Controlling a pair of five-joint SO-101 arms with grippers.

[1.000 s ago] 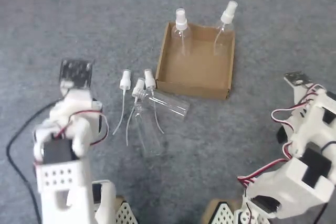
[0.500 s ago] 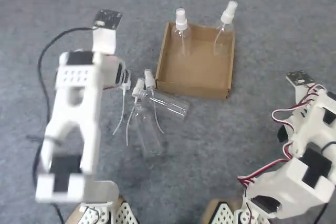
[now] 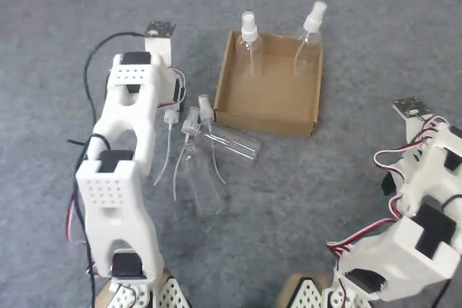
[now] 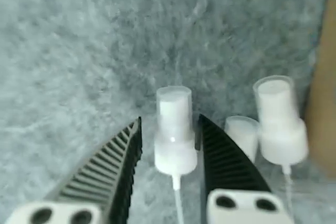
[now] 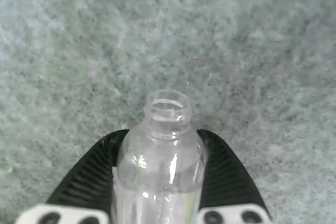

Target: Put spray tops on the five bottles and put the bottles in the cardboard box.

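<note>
A small white spray top point(image 4: 174, 140) with a thin dip tube lies on the grey, felt-like counter point(image 3: 325, 192), just beside the cardboard box point(image 3: 267, 125), on the side toward the left arm. The left hand point(image 4: 169, 123) straddles it with its 2 jaws apart, 1 on each side of the collar, not yet clamped. The top looks very light and rigid, while its tube looks bendy. The wider collar seems the best place to pinch, since the tube would flex and the smooth cap could slip.

The right hand point(image 5: 163, 132) is clamped on a clear bottle point(image 5: 168, 156) with an open neck. It looks light, thin-walled and slick, so a hard squeeze could dent it. The hold just below the shoulder looks sound.

2 more spray tops point(image 3: 206, 108) lie close by the first, nearer the box, and could get nudged. 2 lying bottles point(image 3: 206, 182) rest on their sides just beside the box's near wall, among the tubes; I cannot tell whether either is capped. 2 capped bottles point(image 3: 249, 47) stand inside the box against its far wall.
</note>
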